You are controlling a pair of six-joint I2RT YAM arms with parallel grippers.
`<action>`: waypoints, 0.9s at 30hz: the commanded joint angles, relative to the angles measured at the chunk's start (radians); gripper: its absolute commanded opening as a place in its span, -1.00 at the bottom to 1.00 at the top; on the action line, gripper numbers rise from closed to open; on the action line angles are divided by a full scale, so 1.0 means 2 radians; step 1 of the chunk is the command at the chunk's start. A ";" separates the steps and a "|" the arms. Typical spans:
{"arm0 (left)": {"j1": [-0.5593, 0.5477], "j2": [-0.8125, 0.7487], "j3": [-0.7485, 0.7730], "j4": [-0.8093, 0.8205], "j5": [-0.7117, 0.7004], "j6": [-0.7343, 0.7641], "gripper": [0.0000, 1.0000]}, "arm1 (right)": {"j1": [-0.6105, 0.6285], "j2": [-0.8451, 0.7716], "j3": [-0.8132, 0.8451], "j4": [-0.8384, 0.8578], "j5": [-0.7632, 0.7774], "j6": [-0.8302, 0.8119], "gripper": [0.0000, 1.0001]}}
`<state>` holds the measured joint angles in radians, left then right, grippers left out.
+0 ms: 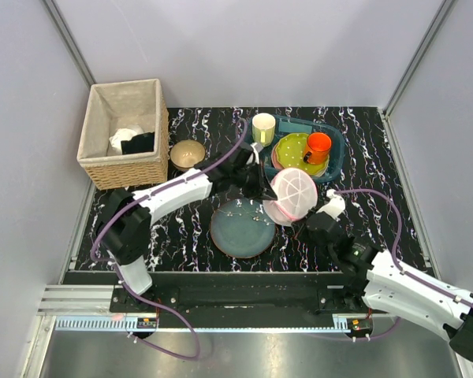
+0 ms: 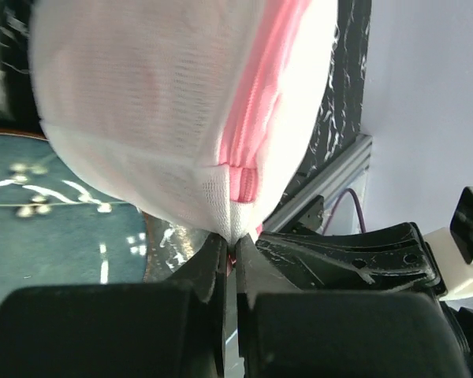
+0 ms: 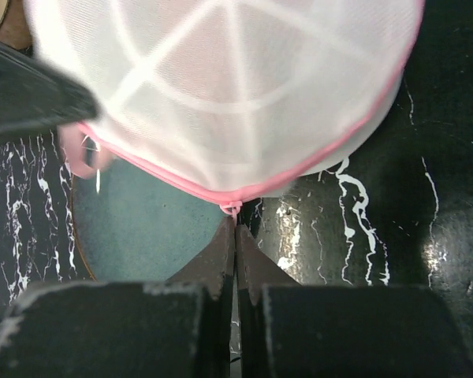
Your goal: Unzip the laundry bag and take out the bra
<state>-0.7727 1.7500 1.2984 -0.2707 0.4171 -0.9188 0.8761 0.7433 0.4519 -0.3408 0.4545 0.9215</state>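
Laundry bag (image 1: 293, 194) is pinched in closed left fingers (image 2: 213, 268); tiny zip pull (image 3: 231, 209), barely nipped by closed right fingers (image 3: 221, 252), may be lost when tugged.

It was a robot lab test cell: plain grey walls (image 1: 260, 47), aluminium framing posts (image 1: 69, 39) and a mounting rail (image 1: 79, 298) enclosed the marbled counter (image 1: 370, 150).

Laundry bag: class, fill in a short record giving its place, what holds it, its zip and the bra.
Place: laundry bag tilted up over the right rim of the blue-grey plate
Left claw: shut on the bag's mesh edge
Right claw: shut on the zip pull at the pink trim
Zip: looks closed
Bra: not out; cannot be made out through the mesh
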 commanded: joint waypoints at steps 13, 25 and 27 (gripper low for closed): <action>0.047 0.101 0.242 -0.137 -0.008 0.088 -1.00 | 0.001 0.002 0.082 -0.062 -0.012 -0.015 -1.00; 0.038 -0.067 0.066 -0.119 -0.056 0.068 0.82 | 0.001 0.074 0.085 0.022 -0.021 -0.024 -1.00; 0.031 -0.086 0.014 -0.078 -0.038 0.038 0.83 | 0.001 0.083 0.086 0.032 -0.023 -0.025 -1.00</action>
<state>-0.6888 1.7004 1.4559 -0.5892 0.3298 -0.7525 0.8726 0.8776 0.6113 -0.3664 0.4225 0.8867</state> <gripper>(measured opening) 0.900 0.007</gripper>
